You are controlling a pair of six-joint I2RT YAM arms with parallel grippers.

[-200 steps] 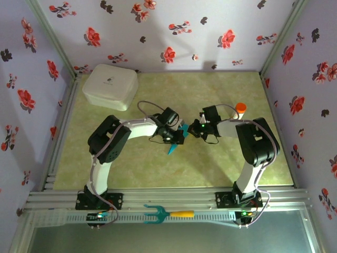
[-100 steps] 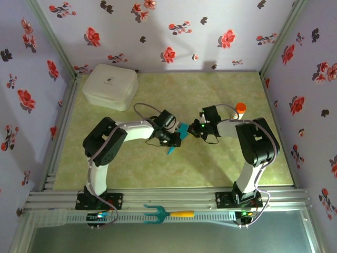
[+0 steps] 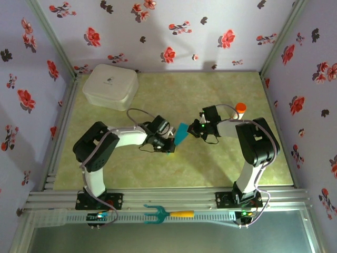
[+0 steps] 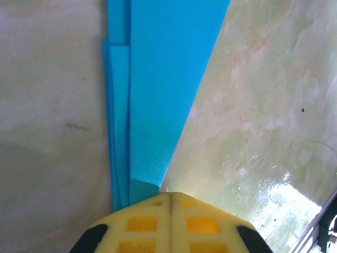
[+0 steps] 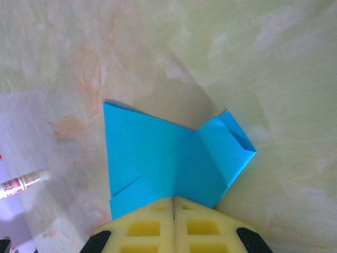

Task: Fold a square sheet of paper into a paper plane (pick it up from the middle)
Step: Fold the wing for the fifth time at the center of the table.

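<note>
The teal-blue sheet of paper (image 3: pixel 180 133) lies mid-table, folded into a narrow layered shape. My left gripper (image 3: pixel 167 146) is shut, its tips down on the paper's near, narrow end. In the left wrist view the stacked blue layers (image 4: pixel 158 79) run away from the closed yellow tips of the left gripper (image 4: pixel 171 196). My right gripper (image 3: pixel 192 130) is also shut, at the paper's far, wider end. In the right wrist view the folded flaps (image 5: pixel 158 153) spread out just ahead of the closed tips of the right gripper (image 5: pixel 174 199). Whether paper is pinched between either pair of fingers cannot be told.
A white lidded box (image 3: pixel 110 87) sits at the back left. A small orange-capped bottle (image 3: pixel 240 108) stands behind the right arm and shows in the right wrist view (image 5: pixel 21 182). A teal fork-shaped tool with a yellow handle (image 3: pixel 167 213) lies on the front rail.
My left gripper has slid toward the near left along the paper, now covering its narrow tip, and the left elbow has swung left. The right gripper has stayed put.
</note>
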